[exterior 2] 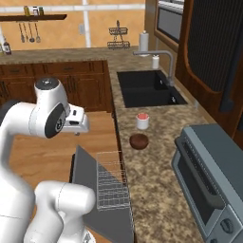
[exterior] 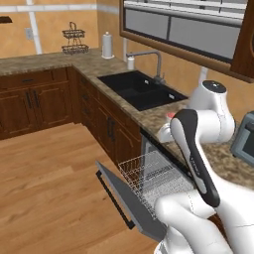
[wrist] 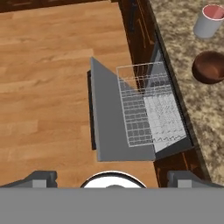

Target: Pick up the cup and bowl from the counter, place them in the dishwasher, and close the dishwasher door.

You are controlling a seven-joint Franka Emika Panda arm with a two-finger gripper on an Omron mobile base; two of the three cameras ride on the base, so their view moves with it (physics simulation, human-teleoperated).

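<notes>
While the dishwasher door [exterior: 130,198] hangs open at a slant in the left base view, the white wire rack [exterior: 151,176] stands pulled out over it and looks empty, so nothing seems loaded yet. The arm's own elbow blocks most of the counter [exterior: 149,116] behind it here, leaving just a sliver of red at its edge, too small to name.

In the right base view, the cup [exterior 2: 142,121] and the bowl [exterior 2: 139,141] sit close together on the granite, just beyond the dishwasher [exterior 2: 102,187] and short of the sink [exterior 2: 144,88]; both picks, both placements and the door closing are all left to do.

In the hand view, the gripper [wrist: 112,180] hangs above the floor and open door, its tips spread wide with nothing between them. The cup and the bowl are cut by the right edge.
</notes>
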